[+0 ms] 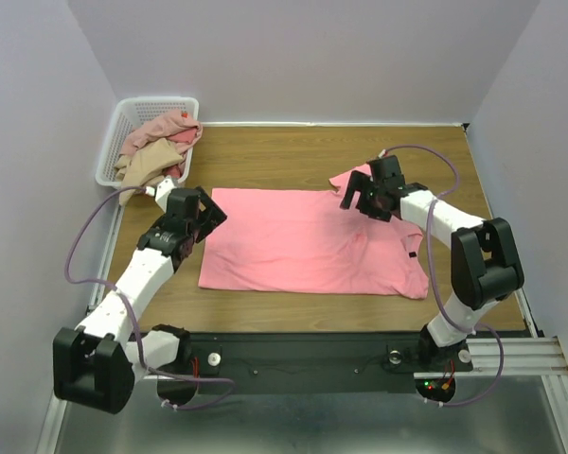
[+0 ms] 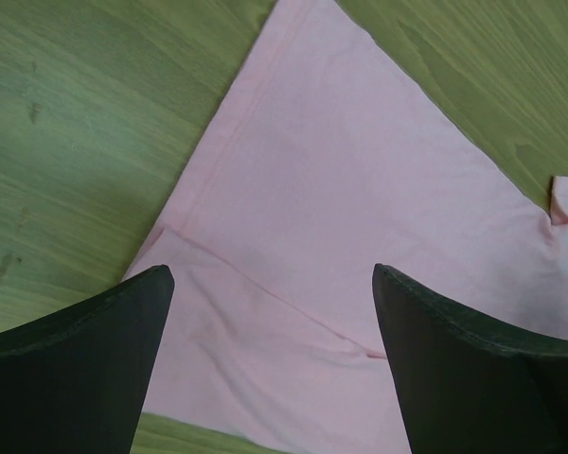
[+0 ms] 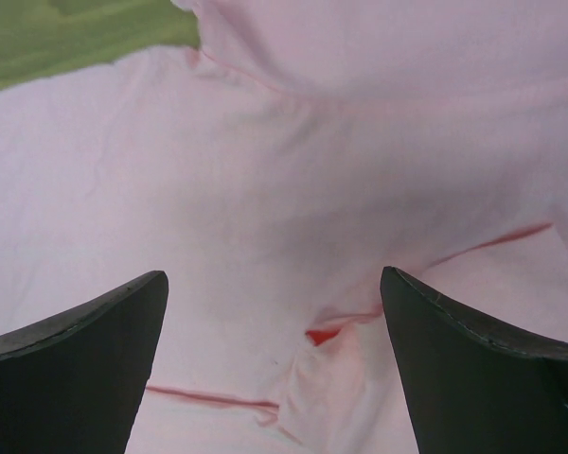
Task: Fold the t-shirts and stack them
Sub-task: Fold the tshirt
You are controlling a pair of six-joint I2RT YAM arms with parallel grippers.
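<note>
While the bright salmon-pink cotton t-shirt lies flat on the wooden table, left gripper and right gripper hover over its two ends, fingers apart and empty; the first fold likely needs matched edge pinches.

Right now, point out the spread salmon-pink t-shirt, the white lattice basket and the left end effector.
salmon-pink t-shirt (image 1: 303,241): top view, middle of its body.
white lattice basket (image 1: 113,144): top view, left wall.
left end effector (image 2: 270,276): left wrist view, midway between its open fingertips.
</note>
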